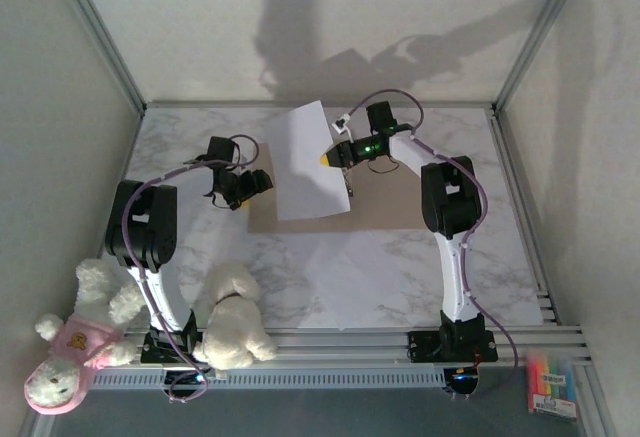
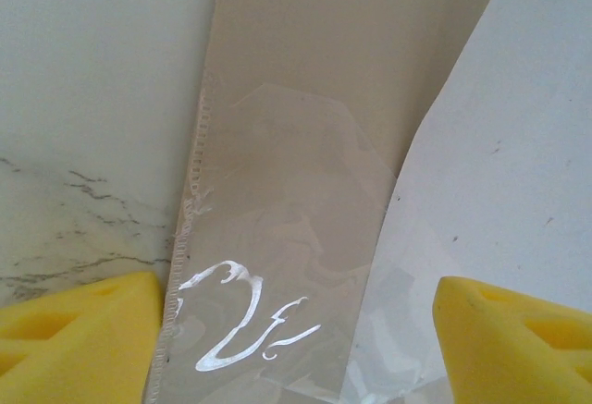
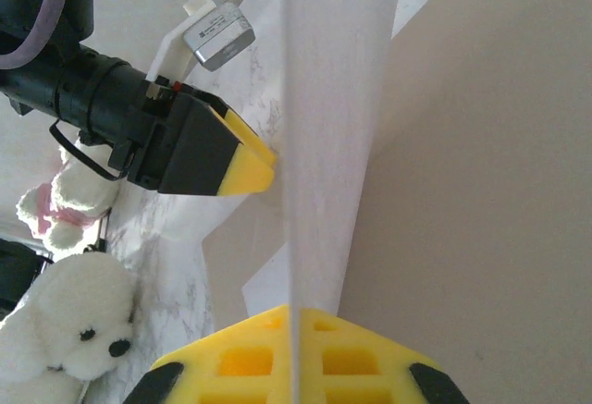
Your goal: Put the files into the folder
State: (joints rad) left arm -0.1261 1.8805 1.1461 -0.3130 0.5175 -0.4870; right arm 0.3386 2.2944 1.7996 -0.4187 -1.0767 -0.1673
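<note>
— Right hand (image 1: pixel 328 158), entry one: what is its state?

— Clamped, both fingers together, on the files (image 1: pixel 308 162). As far as I can tell it is one white sheet, pinched at its right edge and raised off the worktop (image 1: pixel 200 147) at a tilt, top corner toward the far wall. Seen from my right wrist, it rises edge-on from between my yellow fingertips (image 3: pixel 370 353).

— Entry two, left hand?

— My left hand (image 1: pixel 262 181): fingers (image 2: pixel 74 330) apart, nothing between them. It sits low at the left edge of the folder (image 1: pixel 385 202).

— Entry three, folder?

— Tan, lying flat on the worktop between my two arms. The lower edge of the raised sheet comes down over its left part. My left wrist view shows a glossy clear film over part of the tan surface. Open or closed, I cannot tell.

— Sundries?

— One white plush toy (image 1: pixel 235 317) and one pink-dressed plush toy (image 1: pixel 75 342), both beside my left base. One marker pack (image 1: pixel 552 385) past the near right corner.
</note>
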